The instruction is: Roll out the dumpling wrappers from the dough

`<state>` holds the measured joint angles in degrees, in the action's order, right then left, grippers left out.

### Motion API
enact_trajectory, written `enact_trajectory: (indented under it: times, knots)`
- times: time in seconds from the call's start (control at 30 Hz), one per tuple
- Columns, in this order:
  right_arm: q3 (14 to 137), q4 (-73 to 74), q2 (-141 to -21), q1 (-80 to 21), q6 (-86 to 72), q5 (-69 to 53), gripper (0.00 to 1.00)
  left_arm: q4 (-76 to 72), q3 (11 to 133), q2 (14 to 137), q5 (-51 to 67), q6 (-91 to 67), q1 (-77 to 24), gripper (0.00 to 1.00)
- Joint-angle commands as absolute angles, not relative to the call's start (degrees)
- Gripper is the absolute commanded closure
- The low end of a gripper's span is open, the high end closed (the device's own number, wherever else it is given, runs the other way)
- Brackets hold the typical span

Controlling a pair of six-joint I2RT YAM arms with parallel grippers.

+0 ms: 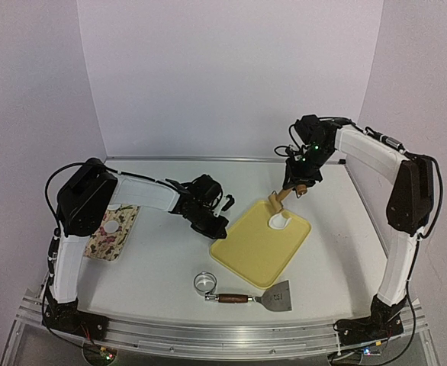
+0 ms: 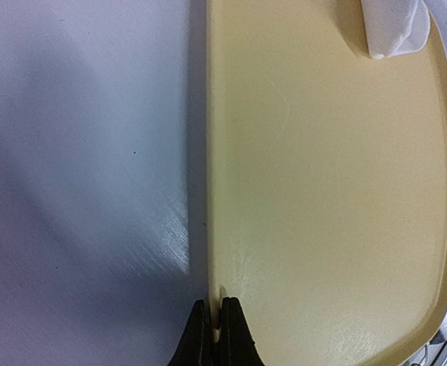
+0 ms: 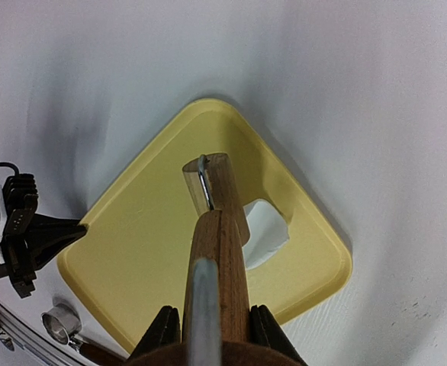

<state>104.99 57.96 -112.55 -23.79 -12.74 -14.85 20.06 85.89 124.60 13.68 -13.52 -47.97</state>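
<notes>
On the yellow board (image 1: 246,252), near its far corner, lies the dough piece (image 1: 278,221): a small, thick, white lump with an uneven outline, not yet a flat round. The right wrist view shows it just past the head of the wooden roller (image 3: 216,191), on the side toward the board's right edge. Whether the roller touches it cannot be told from that angle. From overhead, the roller slants down from the right gripper (image 3: 212,328), with its head over the far corner of the board, just beside the dough.

The right gripper's fingers are clamped on the roller's wooden handle. The left gripper (image 2: 212,332) is closed tight on the rim of the board's left edge and appears to steady the board.

Well apart from the board, on a floral mat (image 1: 124,236) at the left of the table, sits a small white disc, probably a finished dumpling wrapper (image 1: 110,226). A metal ring cutter (image 1: 205,283) and a scraper (image 1: 278,296) lie near the front edge of the table.

Step in hand, as judged: rolling is about to begin or is under way. The next move calls for laying the roller level on the dough and pressing across it while the left grip keeps the board from sliding.
</notes>
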Motion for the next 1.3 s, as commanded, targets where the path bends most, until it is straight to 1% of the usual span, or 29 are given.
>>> enact_trajectory:
  times: [0.0,0.43,0.83,1.1,1.27]
  knots:
    - [102.73,57.50,-111.37,-24.04,-11.04,-13.26,1.00,25.63,86.26,125.69,11.69,-13.17,-48.20,1.00]
    - [103.63,57.55,-108.06,-24.06,-12.94,-11.49,1.00,26.16,87.77,126.75,11.86,-12.99,-48.16,1.00]
    - [101.19,57.74,-105.41,-24.06,-14.03,-10.38,1.00,26.32,88.25,127.38,12.16,-12.66,-48.21,1.00]
    - [99.99,57.71,-106.62,-24.05,-13.49,-10.76,1.00,26.45,88.91,127.90,12.39,-12.57,-48.19,1.00]
    - [101.98,57.71,-107.90,-24.04,-13.01,-10.93,1.00,26.54,88.40,127.80,12.39,-12.49,-48.17,1.00]
